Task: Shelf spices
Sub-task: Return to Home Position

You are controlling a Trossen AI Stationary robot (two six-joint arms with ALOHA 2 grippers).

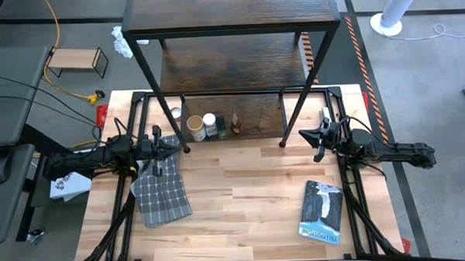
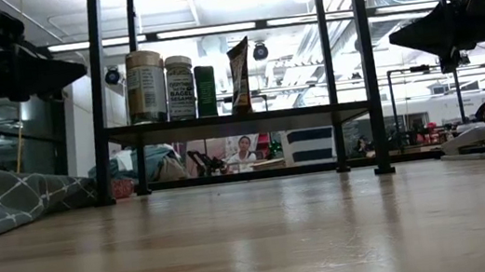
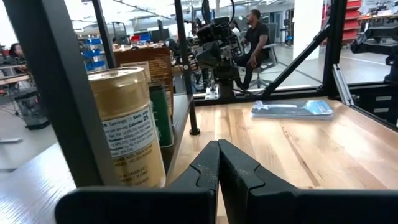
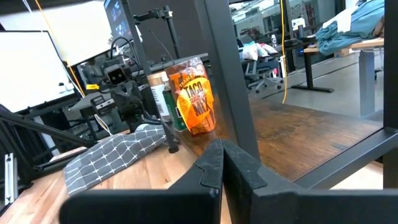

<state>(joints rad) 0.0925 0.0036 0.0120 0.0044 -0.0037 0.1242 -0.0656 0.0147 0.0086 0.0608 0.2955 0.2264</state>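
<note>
Looked down on a pale plank-topped wooden table (image 1: 242, 184) in an open workshop, with desks and seated people beyond. Found the tall three-tier shelf (image 1: 238, 64) of dark wood-grain boards and thin black metal frame standing toward the table's far side. Counted the spices in a row at the left of its lowest board: a wide tan round canister (image 1: 196, 128), a white-capped jar (image 1: 210, 122), a green jar (image 1: 222, 129) and an orange seasoning bag (image 4: 194, 102) propped upright beside them. Saw no jar or bottle on the bare table top, and so judged the shelving done.

Placed the left gripper (image 1: 171, 146) above a grey checked cloth (image 1: 161, 191), just beside the shelf's front left leg, fingers pressed together and empty. Placed the right gripper (image 1: 304, 136) just beside the front right leg, likewise closed on nothing. Saw both raised off the wood in the low view. Noted a blue-and-white book (image 1: 322, 211) lying flat near the right arm.

Feared a knock against either leg during the pull-back: enough, perhaps, to jolt the thin frame and tip the upright bag or shift a jar toward the board's front edge. Feared also a drag on the cloth from a low left wrist. Favoured a clean retreat away from the legs.
</note>
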